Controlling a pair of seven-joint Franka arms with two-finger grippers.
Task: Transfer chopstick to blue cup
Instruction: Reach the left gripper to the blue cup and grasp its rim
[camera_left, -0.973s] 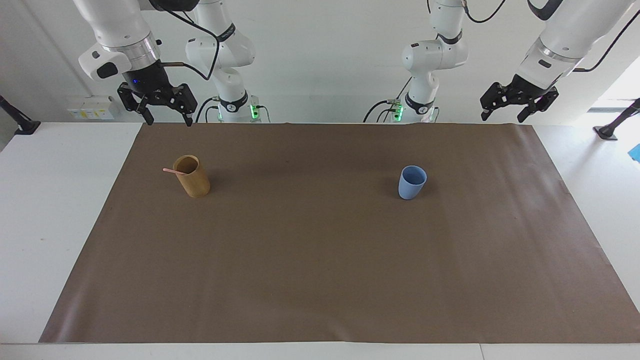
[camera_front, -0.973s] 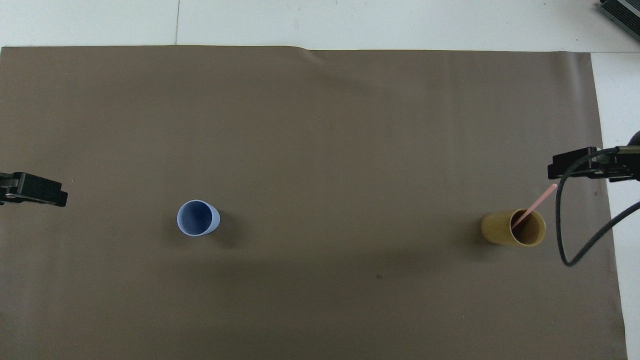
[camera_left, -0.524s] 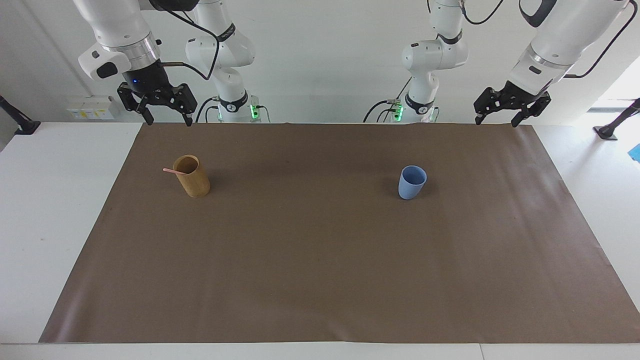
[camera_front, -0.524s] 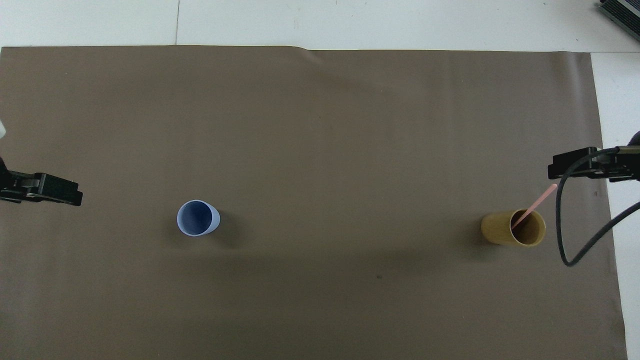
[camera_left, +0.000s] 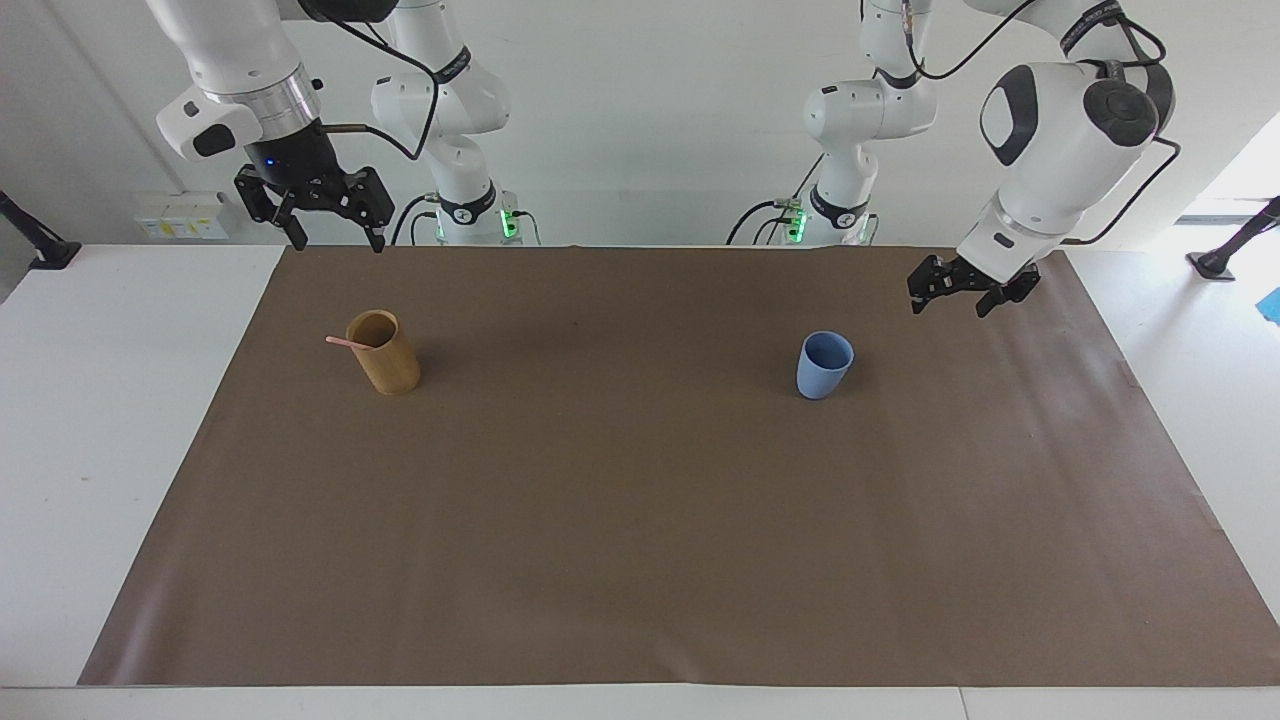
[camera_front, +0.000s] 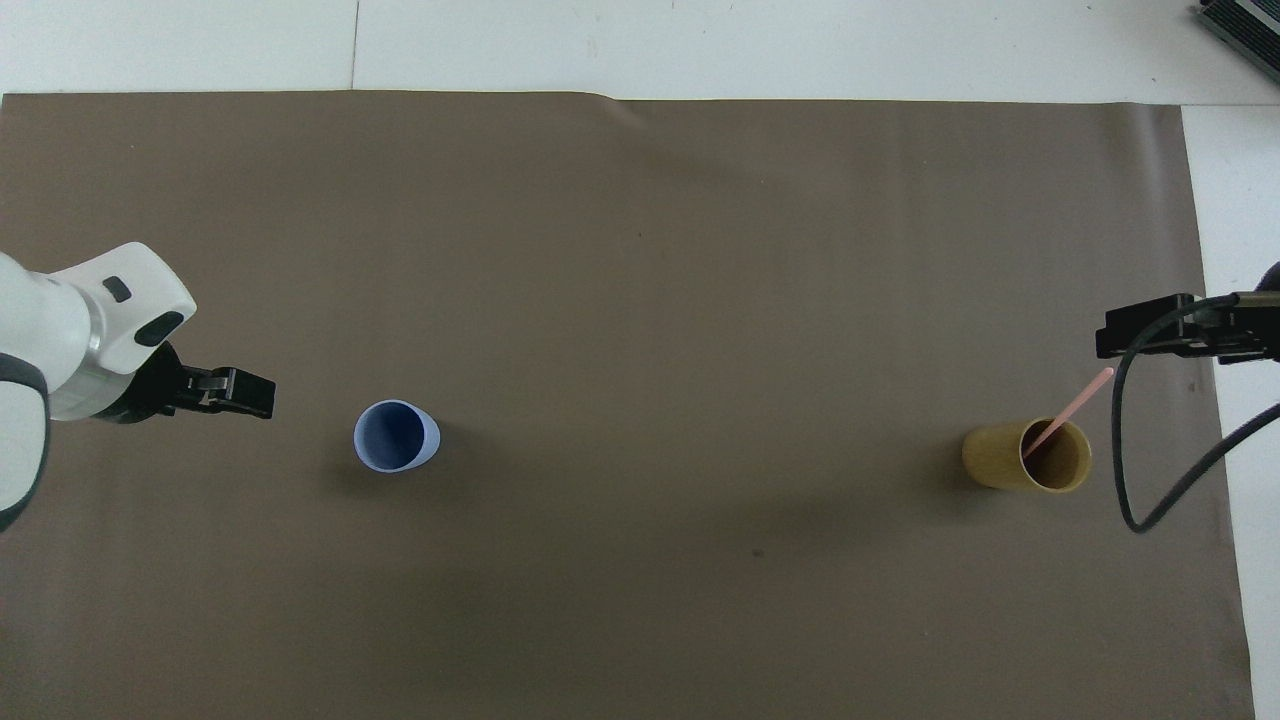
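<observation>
Chopstick (camera_left: 345, 342) leans in the tan cup (camera_left: 384, 354), well apart from the blue cup (camera_left: 825, 365). Left gripper (camera_left: 948, 299) hangs spread near the blue cup; right gripper (camera_left: 335, 238), spread, waits above the mat's (camera_left: 640, 520) edge.

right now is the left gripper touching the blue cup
Apart. In the facing view the left gripper hangs open in the air above the brown mat, with bare mat showing between it and the blue cup.
</observation>
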